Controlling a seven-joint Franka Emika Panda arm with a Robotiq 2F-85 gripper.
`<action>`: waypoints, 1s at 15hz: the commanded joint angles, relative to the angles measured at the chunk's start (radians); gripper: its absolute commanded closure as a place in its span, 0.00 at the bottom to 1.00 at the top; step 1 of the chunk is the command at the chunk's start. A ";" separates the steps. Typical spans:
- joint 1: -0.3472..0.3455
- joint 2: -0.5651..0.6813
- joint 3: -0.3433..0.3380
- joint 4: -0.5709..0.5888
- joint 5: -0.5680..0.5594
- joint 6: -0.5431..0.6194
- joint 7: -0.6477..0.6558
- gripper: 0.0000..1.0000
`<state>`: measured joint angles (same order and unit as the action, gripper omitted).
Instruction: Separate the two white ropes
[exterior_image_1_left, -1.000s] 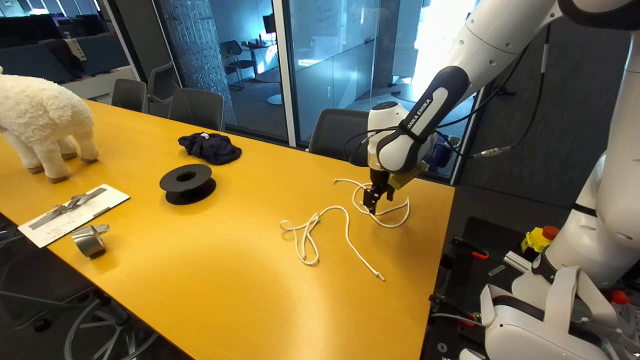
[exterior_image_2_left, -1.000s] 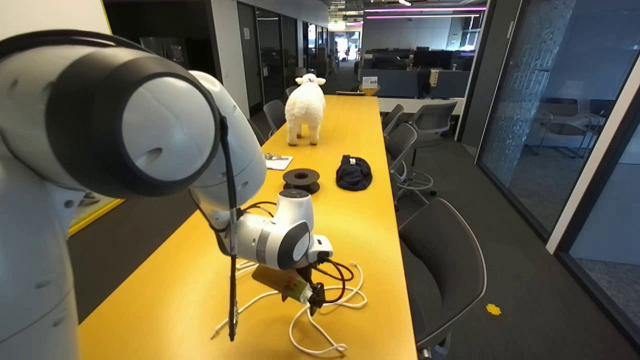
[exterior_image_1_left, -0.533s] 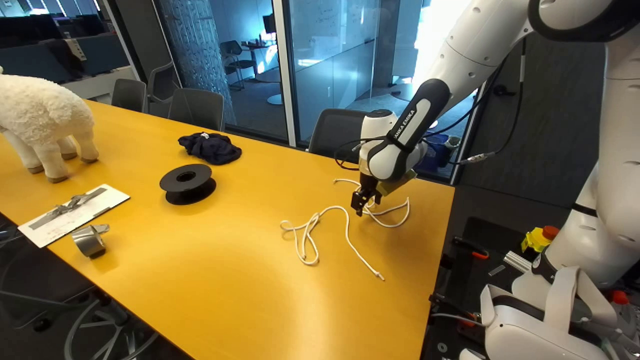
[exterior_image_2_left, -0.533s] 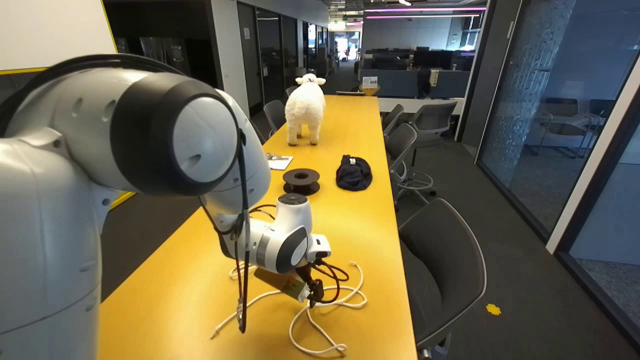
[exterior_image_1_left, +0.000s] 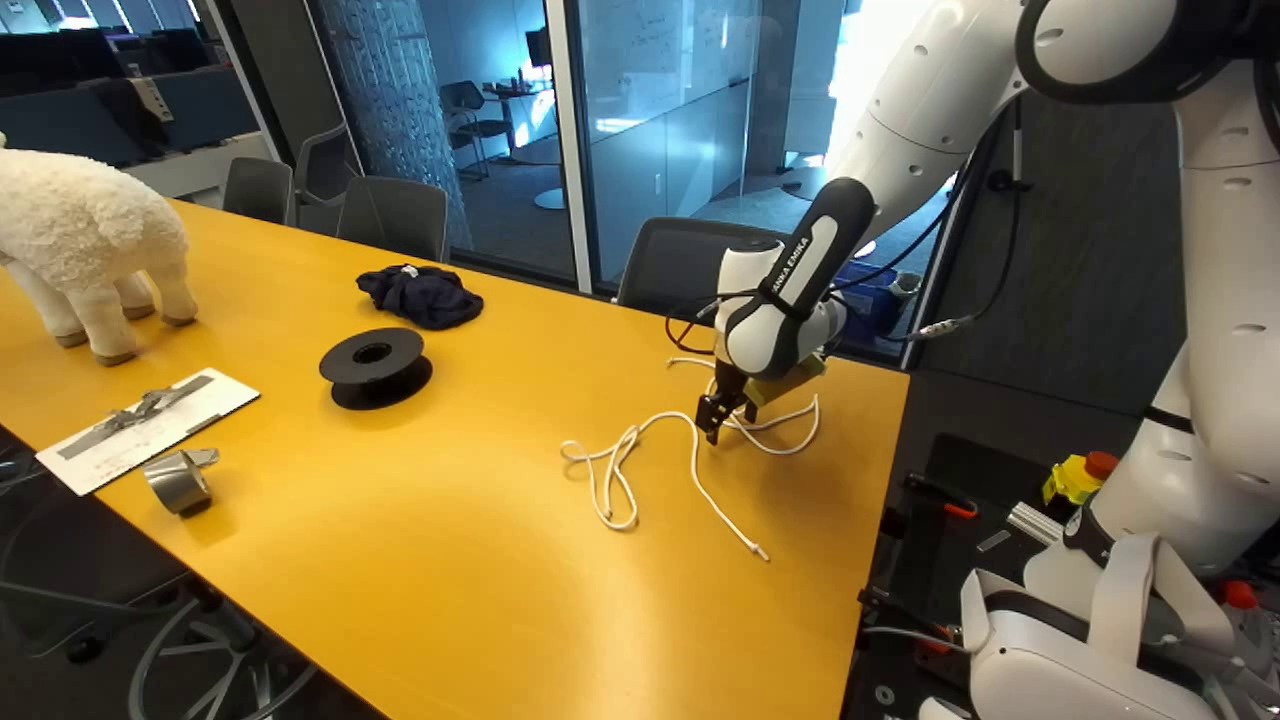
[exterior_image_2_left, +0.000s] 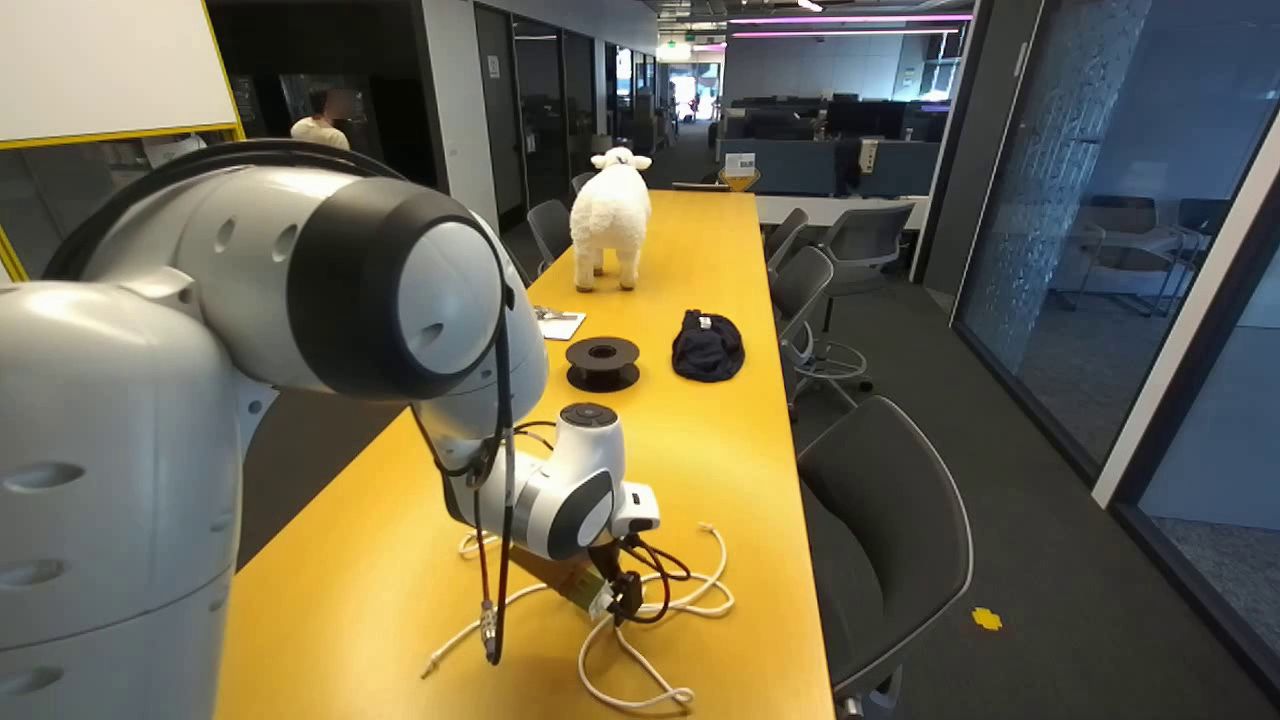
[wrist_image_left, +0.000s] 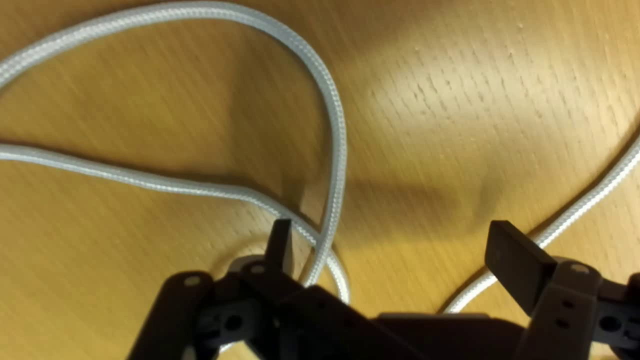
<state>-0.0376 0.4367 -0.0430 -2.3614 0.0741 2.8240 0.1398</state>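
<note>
Two limp white braided ropes (wrist_image_left: 338, 140), loosely looped on the long yellow-orange wooden table (exterior_image_1_left: 450, 560), near its robot-end edge.
White-and-black jointed robot arm (exterior_image_1_left: 910, 130) hangs over that end; black two-finger gripper (wrist_image_left: 390, 245) has jaws spread wide over the ropes, contact unclear. Rope strands cross beside one jaw.

Gray chairs (exterior_image_2_left: 890, 530) line both sides of a long yellow office table (exterior_image_2_left: 705, 250), a framed glass wall (exterior_image_2_left: 1060, 200) running alongside it across a strip of dark carpet (exterior_image_2_left: 1060, 570). Beyond the table's far end, pink strip lights (exterior_image_2_left: 850, 18) glow above blue-gray desk partitions (exterior_image_2_left: 920, 168), while bright light (exterior_image_1_left: 870, 60) glares through the glass wall beside the table in an exterior view.
</note>
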 joint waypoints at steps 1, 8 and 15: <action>-0.019 0.020 0.018 0.020 0.033 0.023 -0.019 0.00; -0.027 0.027 0.018 0.022 0.050 0.033 -0.017 0.42; -0.030 0.020 0.011 0.028 0.054 0.025 -0.007 0.93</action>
<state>-0.0584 0.4535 -0.0428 -2.3426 0.1020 2.8360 0.1399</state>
